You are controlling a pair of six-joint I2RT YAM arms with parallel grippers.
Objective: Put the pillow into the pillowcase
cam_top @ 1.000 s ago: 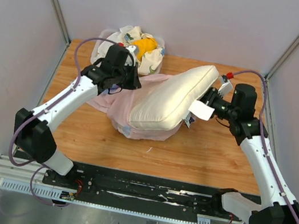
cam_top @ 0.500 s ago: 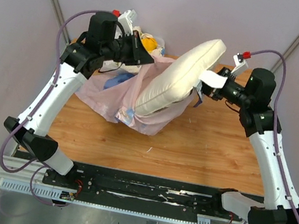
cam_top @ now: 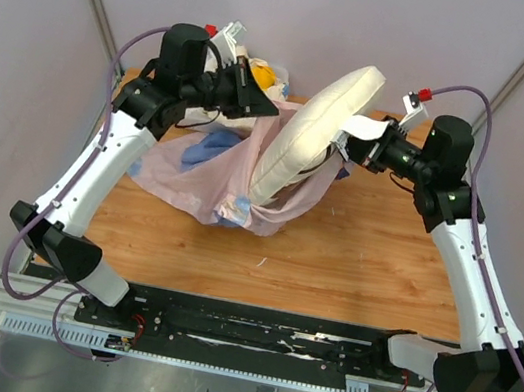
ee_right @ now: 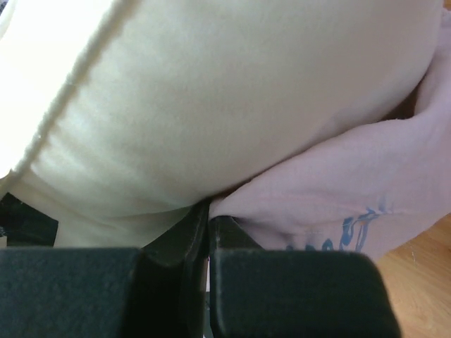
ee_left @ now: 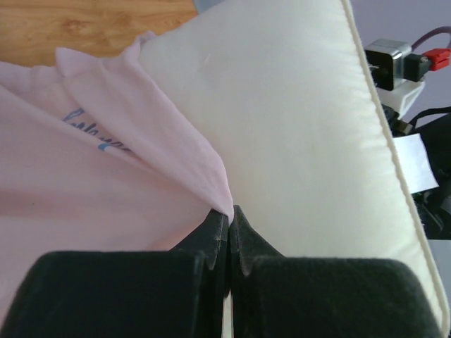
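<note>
The cream-white pillow stands tilted on end, its lower part sunk in the pale pink pillowcase, its upper half sticking out. My left gripper is shut on the pillowcase's rim at the pillow's left, lifted above the table. My right gripper is shut on the rim at the pillow's right. In the left wrist view the left gripper pinches pink pillowcase cloth beside the pillow. In the right wrist view the right gripper pinches a pillowcase fold under the pillow.
A heap of white floral cloths with a yellow cloth lies at the back of the wooden table, behind my left arm. Grey walls close in the table on three sides.
Both grippers have risen and drawn closer together with the pillowcase rim. The pillow has tipped from lying slanted to standing nearly upright and sits deeper in the case.
</note>
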